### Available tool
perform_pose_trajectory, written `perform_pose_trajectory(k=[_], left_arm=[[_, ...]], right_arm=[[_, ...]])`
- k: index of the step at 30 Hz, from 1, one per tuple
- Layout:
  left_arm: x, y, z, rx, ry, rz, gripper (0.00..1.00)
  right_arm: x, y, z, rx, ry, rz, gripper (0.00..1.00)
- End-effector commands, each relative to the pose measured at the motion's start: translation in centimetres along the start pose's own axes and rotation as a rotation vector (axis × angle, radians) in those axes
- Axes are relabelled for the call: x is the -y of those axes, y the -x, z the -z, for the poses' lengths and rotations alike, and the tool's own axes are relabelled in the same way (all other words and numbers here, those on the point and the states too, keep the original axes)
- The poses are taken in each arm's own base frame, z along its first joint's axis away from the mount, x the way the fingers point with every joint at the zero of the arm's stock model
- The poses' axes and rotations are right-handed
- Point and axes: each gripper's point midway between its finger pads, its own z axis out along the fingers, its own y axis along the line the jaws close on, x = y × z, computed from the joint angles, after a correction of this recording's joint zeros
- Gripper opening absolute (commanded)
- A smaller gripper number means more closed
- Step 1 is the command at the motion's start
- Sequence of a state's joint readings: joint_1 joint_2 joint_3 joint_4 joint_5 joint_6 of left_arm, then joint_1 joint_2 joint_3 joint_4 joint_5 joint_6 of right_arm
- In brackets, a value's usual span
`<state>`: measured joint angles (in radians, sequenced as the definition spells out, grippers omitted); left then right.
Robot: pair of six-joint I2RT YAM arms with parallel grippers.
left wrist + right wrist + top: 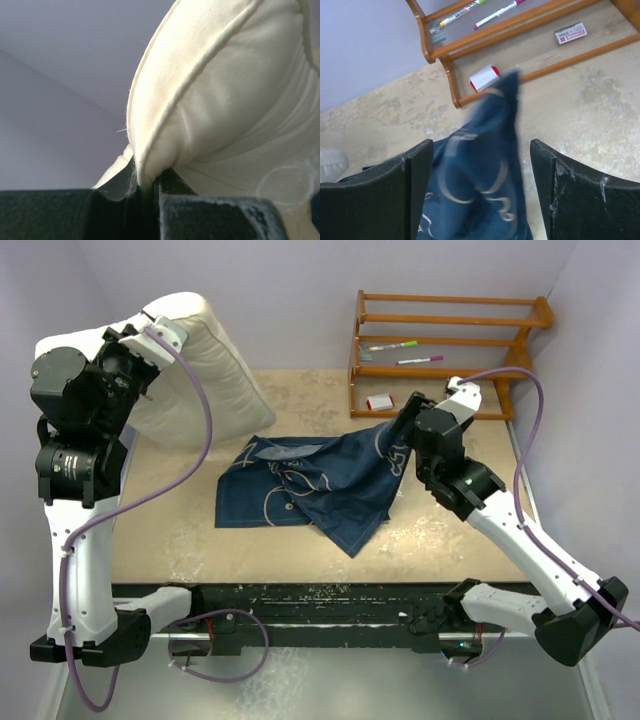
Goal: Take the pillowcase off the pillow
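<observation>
The cream pillow (210,360) is out of the pillowcase and is held up, tilted, over the table's back left. My left gripper (150,335) is shut on its piped edge. The left wrist view shows the seam (165,120) pinched between the jaws of my left gripper (147,187). The navy pillowcase (310,485) with white line drawings lies crumpled mid-table, its right corner raised toward my right gripper (400,425). In the right wrist view that gripper (480,150) is wide open, with the blurred blue cloth (480,185) between the fingers, not clamped.
A wooden rack (450,340) stands at the back right with markers (395,344) on its shelves. A small red-and-white box (485,78) sits at its foot and a flat label (570,33) lies on its lower shelf. Lilac walls close the back and sides.
</observation>
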<state>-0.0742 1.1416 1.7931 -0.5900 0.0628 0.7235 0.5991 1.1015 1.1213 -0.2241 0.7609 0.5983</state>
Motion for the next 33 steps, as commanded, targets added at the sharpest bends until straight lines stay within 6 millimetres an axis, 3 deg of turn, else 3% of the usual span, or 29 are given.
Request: perform_pose_trajectory(k=[1,5,10,12,18,21,24,26,29,33], left_arm=[[-7.3,6.5,2.0,0.22,0.279,0.008,0.0],[-4.9,4.0,0.3,0.174,0.222,0.005,0.0],[-0.6,-1.0,-2.7,0.057,0.13,0.008,0.0],[-0.6,-1.8,-3.3,0.055,0.161,-0.039,0.0],[-3.0,-1.3,-4.1,0.07,0.28,-0.215,0.0],[-1.1,-1.3,-4.1,0.071,0.191,-0.183,0.0],[3.3,-2.5,-3.8,0.038,0.032,-0.1,0.0],[7.6,-4.0,-3.5,-0.002,-0.114,-0.029,0.0],[15.6,-6.7,-2.1,-0.094,-0.379,0.126,0.0],[25.4,-8.4,1.1,-0.199,-0.748,0.358,0.0]], right_arm=[[-1.4,3.3,-0.1,0.071,0.026,-0.01,0.82],[-2.9,3.7,0.0,0.071,0.096,0.005,0.89],[-5.3,0.0,-0.8,-0.061,0.194,0.065,0.96],[-5.5,-1.1,-0.9,-0.088,0.213,0.073,0.97],[-5.7,-1.8,-0.1,-0.124,0.255,0.076,1.0],[-5.3,-1.5,0.4,-0.142,0.239,0.057,1.0],[-4.4,-0.6,1.1,-0.122,0.216,0.045,1.0],[-3.8,-0.5,1.4,-0.125,0.205,0.043,1.0],[-3.0,-1.1,2.0,-0.145,0.199,0.035,1.0],[-2.2,-1.8,2.8,-0.159,0.208,0.015,1.0]])
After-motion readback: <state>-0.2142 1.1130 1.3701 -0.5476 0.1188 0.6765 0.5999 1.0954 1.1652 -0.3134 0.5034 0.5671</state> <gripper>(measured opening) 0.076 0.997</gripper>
